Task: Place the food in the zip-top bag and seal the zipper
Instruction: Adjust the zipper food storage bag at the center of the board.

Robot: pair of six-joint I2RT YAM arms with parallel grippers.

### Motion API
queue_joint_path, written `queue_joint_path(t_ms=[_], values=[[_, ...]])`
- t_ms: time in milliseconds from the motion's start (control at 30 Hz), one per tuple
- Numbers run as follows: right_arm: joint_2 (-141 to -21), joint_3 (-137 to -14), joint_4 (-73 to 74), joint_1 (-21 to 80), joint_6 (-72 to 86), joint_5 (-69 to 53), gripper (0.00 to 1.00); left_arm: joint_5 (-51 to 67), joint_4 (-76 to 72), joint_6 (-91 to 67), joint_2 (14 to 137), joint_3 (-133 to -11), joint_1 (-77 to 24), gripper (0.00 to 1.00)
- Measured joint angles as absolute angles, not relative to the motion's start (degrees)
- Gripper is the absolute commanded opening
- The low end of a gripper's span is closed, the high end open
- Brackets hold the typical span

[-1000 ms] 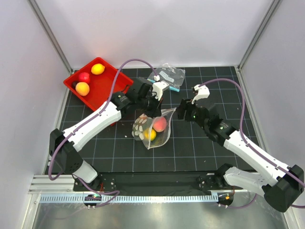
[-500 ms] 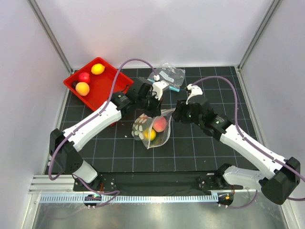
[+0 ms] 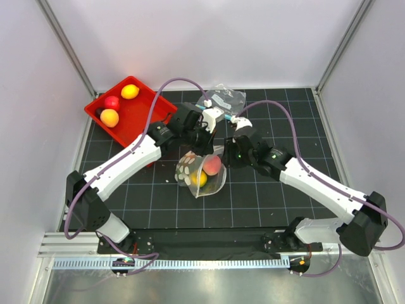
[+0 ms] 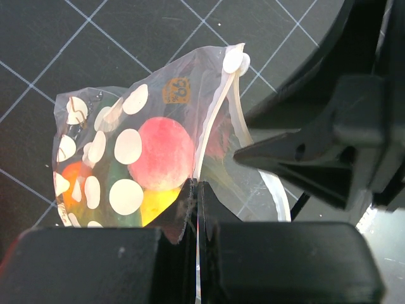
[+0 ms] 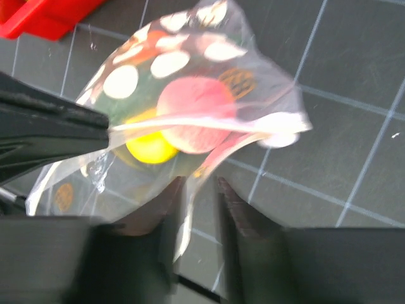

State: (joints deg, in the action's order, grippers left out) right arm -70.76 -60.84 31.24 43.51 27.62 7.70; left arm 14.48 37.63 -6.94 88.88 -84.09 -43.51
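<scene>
The dotted zip-top bag (image 3: 204, 174) hangs from my left gripper (image 3: 201, 143), which is shut on its pale zipper strip (image 4: 214, 123). Inside it are a pink peach (image 4: 166, 152), a yellow piece (image 4: 155, 204) and an orange piece (image 4: 71, 179). The bag's mouth gapes open. My right gripper (image 3: 226, 152) is at the bag's right side. In the right wrist view its jaws (image 5: 199, 182) stand a little apart, with the bag's loose rim (image 5: 190, 215) running between them. The peach (image 5: 193, 114) and the yellow piece (image 5: 149, 147) show through the plastic. The left gripper's finger (image 5: 50, 126) holds the strip at the left.
A red tray (image 3: 136, 117) at the back left holds a yellow fruit (image 3: 130, 91), a red one (image 3: 112, 102) and an orange one (image 3: 109, 117). A smaller clear pouch with a teal strip (image 3: 221, 99) lies behind the grippers. Walls close in on three sides.
My right arm has swung left and brought its gripper up to the bag's open rim. My left gripper and the bag have stayed in place.
</scene>
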Motion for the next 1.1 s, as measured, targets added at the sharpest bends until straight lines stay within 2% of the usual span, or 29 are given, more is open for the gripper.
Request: queue_joint_path(t_ms=[100,133,367,633,1000,1033,1067,1100], values=[[-72.2,-62.0,33.1,45.1,27.4,7.8,0.05,14.5,37.6,-7.0,88.9,-84.1,-43.5,0.00],[-72.4,-62.3,33.9,45.5,27.4,7.9,0.01,14.6,37.6,-7.0,88.9,-84.1,-43.5,0.00],[-67.2,-62.9,37.6,48.9,29.0,9.4,0.01,16.9,37.6,-7.0,88.9,-84.1,-43.5,0.00],[-57.0,-66.5,40.5,50.0,34.8,9.6,0.01,26.1,36.5,-7.5,88.9,-84.2,-43.6,0.00],[-60.1,-66.5,40.3,50.0,37.0,11.7,0.01,34.6,33.3,-9.1,87.3,-84.2,-43.6,0.01],[-60.4,-66.5,40.0,50.0,37.0,12.4,0.01,34.7,33.2,-9.2,87.2,-84.2,-43.6,0.04],[-60.5,-66.2,39.4,50.0,37.1,13.1,0.01,34.8,33.1,-9.4,87.2,-84.2,-43.6,0.16],[-60.5,-65.8,38.8,50.0,37.1,14.3,0.01,34.8,32.9,-9.4,87.2,-84.2,-43.6,0.25]])
